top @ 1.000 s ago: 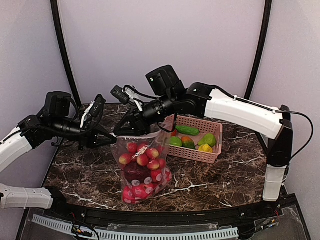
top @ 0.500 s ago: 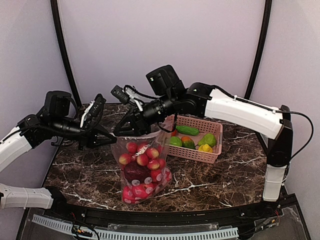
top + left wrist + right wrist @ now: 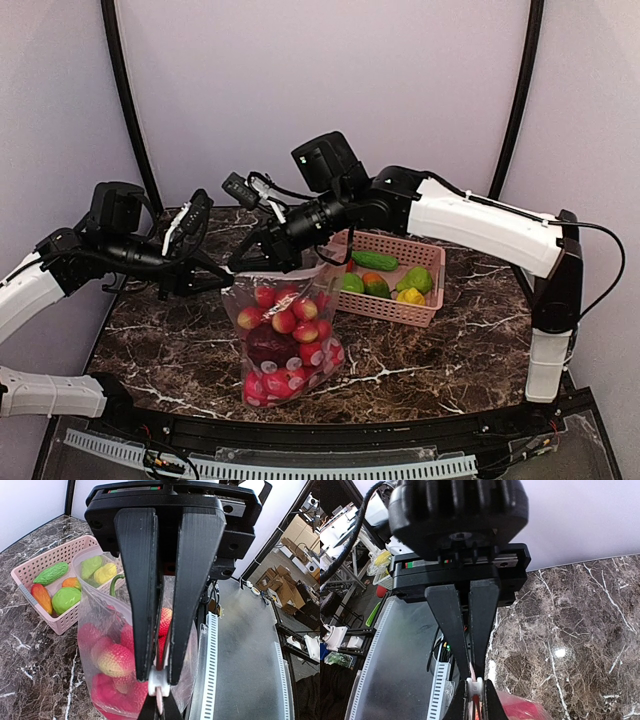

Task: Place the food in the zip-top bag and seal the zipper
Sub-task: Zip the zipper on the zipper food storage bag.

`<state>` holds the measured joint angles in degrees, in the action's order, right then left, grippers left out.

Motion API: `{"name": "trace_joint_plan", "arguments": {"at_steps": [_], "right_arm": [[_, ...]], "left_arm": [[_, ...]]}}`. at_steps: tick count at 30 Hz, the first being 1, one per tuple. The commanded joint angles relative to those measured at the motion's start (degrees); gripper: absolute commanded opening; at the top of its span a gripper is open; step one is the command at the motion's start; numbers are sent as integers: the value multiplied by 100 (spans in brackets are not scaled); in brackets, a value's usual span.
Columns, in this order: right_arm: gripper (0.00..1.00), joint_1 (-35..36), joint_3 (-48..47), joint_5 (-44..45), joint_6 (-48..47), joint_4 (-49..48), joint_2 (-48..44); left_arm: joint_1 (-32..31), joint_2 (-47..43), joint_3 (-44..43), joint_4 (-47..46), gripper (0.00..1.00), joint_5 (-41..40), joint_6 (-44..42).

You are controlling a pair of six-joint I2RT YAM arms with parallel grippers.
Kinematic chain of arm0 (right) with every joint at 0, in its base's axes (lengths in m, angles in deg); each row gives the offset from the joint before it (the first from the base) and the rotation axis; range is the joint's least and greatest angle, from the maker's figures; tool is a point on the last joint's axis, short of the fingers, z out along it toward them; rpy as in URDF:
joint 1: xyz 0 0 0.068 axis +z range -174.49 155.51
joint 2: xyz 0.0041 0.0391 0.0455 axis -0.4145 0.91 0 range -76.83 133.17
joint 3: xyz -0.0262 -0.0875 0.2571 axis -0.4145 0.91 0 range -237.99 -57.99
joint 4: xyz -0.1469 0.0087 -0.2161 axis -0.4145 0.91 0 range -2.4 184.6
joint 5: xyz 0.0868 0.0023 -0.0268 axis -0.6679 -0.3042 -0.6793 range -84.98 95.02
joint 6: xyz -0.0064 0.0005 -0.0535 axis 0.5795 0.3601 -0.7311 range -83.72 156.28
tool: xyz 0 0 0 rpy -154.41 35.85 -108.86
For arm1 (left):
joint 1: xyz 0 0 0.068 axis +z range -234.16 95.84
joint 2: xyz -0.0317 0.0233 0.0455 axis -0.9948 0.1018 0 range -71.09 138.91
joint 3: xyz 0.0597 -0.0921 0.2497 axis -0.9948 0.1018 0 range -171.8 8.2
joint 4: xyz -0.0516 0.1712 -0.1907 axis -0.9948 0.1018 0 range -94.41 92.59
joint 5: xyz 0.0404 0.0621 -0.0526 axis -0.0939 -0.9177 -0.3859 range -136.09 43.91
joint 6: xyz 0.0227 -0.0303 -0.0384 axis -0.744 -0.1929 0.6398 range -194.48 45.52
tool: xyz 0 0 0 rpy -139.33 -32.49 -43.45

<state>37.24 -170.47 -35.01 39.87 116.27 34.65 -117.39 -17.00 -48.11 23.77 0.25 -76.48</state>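
sealing looks like the step in hand: my left gripper [image 3: 159, 677] is clamped on the zipper [image 3: 158, 690] at one end of the mouth and my right gripper [image 3: 476, 680] is pinched on the same strip close by, with the zip-top bag [image 3: 285, 335] hung from them near the table's [image 3: 430, 365] front edge, the food [image 3: 287, 320] inside. i'd anchor the left end and draw the right pinch along the strip toward the pink basket [image 3: 400, 305], level and taut, so the tracks mate without the loaded bag twisting.

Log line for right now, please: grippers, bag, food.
left gripper: shut on zipper | right gripper: shut on zipper | zip-top bag: held upright | food: red fruits inside | basket: other pieces in it
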Motion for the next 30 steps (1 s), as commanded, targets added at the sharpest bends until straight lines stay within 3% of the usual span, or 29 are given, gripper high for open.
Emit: {"name": "trace_joint_plan", "arguments": {"at_steps": [1, 30], "right_arm": [[0, -29, 118, 127, -55, -79, -58], [0, -308, 1849, 1922, -311, -18, -1759]], "left_arm": [[-8, -102, -179, 39, 1, -382, -131], [10, -631, 21, -59, 1, -2277, 35]]}}
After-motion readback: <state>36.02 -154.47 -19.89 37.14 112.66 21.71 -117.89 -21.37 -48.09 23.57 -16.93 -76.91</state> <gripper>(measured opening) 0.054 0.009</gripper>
